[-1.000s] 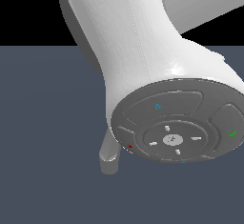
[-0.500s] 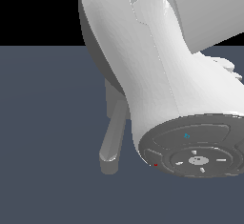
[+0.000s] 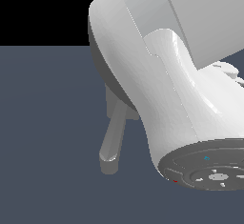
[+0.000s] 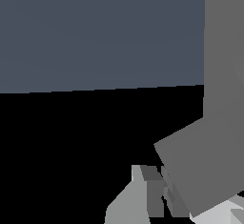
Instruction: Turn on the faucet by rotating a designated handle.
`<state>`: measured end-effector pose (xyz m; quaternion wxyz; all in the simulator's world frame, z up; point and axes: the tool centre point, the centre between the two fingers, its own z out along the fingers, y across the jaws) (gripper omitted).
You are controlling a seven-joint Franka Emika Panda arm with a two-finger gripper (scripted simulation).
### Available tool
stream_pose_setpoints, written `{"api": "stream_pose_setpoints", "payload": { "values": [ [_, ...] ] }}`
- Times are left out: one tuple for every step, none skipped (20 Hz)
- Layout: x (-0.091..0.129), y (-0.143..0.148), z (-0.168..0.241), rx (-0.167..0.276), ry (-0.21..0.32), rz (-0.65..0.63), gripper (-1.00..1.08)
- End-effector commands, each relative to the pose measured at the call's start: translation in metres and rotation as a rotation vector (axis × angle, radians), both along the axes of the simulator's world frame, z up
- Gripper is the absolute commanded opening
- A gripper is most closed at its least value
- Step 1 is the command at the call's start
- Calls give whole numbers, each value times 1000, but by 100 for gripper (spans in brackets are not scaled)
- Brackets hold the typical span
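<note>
Behind our arm (image 3: 171,94), at nine o'clock of its flange: faucet (image 3: 113,139), mostly hidden, one grey bar showing. Wrist view: gripper (image 4: 159,194) beside a grey slab (image 4: 209,161), likely to push the handle; we cannot tell its opening or contact

A bare simulated space — not a real room. A flat, untextured slate-blue floor (image 3: 47,132) runs to a straight horizon under pure black. The faucet (image 3: 112,142) is plain matte grey, and the robot arm (image 3: 162,89) smooth, flat-shaded white — rendered surfaces throughout.
</note>
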<state>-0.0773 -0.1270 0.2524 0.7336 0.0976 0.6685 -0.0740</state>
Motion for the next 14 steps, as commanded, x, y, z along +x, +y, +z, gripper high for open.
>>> {"api": "stream_pose_setpoints", "payload": {
  "values": [
    [4,6,-6,-17,28,45,-100],
    [4,6,-9,-18,30,47,-100],
    [4,6,-11,-19,32,49,-100],
    [4,5,-13,-20,35,51,-100],
    [4,5,-16,-21,37,53,-100],
    [4,5,-18,-21,39,55,-100],
    [4,4,-21,-22,41,58,-100],
    [4,4,-23,-23,44,60,-100],
    [4,4,-26,-24,46,62,-100],
    [4,4,-28,-25,48,64,-100],
    [4,3,-30,-26,51,66,-100],
    [4,3,-33,-27,53,68,-100],
    [4,3,-35,-28,55,70,-100],
    [4,3,-38,-29,57,73,-100]
  ]
}}
